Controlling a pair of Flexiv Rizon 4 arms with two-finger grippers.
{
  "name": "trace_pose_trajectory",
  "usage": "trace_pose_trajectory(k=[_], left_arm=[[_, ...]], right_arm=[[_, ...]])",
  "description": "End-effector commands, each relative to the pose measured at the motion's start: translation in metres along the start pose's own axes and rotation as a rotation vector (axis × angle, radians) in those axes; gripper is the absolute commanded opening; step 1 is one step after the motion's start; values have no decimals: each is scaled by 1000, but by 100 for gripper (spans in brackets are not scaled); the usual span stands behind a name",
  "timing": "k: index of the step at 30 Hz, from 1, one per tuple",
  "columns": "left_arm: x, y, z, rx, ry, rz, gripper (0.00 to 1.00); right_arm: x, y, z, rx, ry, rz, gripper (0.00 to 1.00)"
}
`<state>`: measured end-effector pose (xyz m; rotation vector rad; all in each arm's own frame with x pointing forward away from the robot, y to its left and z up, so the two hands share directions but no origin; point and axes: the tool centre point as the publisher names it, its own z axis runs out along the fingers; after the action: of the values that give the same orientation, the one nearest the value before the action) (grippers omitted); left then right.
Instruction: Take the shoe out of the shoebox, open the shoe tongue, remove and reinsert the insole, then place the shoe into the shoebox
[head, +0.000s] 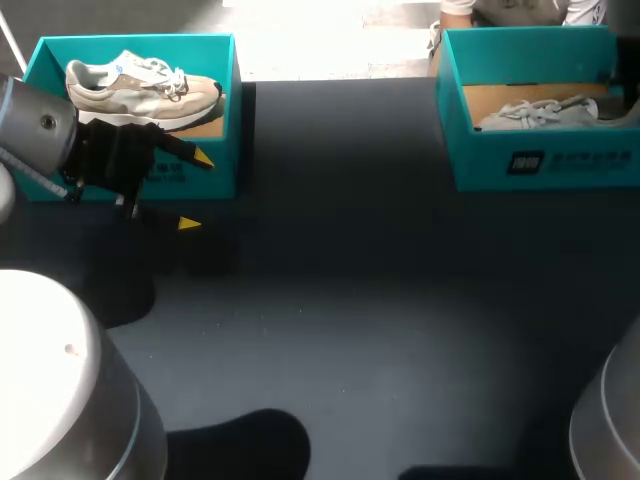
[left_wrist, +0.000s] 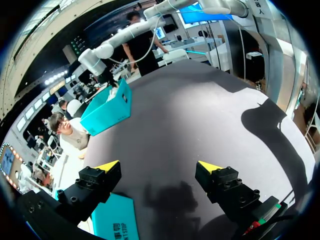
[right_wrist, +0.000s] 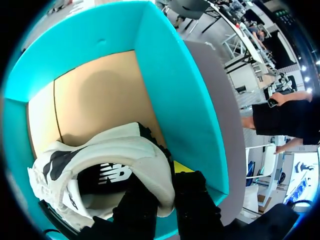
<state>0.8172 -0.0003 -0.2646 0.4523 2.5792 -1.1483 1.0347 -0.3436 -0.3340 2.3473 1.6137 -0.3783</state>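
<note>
At the far left corner of the dark counter (head: 350, 300) stands the left shoebox (head: 130, 42), teal and lidless. A beige-and-white sneaker (head: 145, 90) rests in it, with its toe toward the wall nearer the counter's middle. The left arm (head: 40, 125) sits in front of this box. Its left jaws are spread wide with nothing between them. One yellow tip (head: 203, 157) is against the box's front wall and the other tip (head: 189, 224) is out over the counter. In the left wrist view a corner of that box (left_wrist: 115, 220) shows just under one finger, with bare counter ahead.

Well apart, at the far right corner, stands the right shoebox (head: 540, 160), also teal, with a brown cardboard floor. A grey-white sneaker (head: 540, 112) lies inside. In the right wrist view the right jaws are down in this box (right_wrist: 170, 85), closed narrow on the heel collar of the sneaker (right_wrist: 115, 150). One dark finger (right_wrist: 140, 205) is inside the opening and the other is outside, by the box's wall.
</note>
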Motion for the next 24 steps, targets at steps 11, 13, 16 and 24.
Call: trace_pose_trajectory(k=[11, 13, 16, 24], left_arm=[[1, -1, -1, -3, 1, 1, 100], [1, -1, -1, -3, 1, 1, 100], [1, -1, -1, -3, 1, 1, 100], [1, -1, -1, -3, 1, 1, 100]], right_arm=[[7, 6, 16, 10, -1, -1, 30], [7, 6, 17, 10, 1, -2, 40], [6, 5, 17, 9, 5, -1, 44], [-1, 2, -4, -18, 75, 15, 64]])
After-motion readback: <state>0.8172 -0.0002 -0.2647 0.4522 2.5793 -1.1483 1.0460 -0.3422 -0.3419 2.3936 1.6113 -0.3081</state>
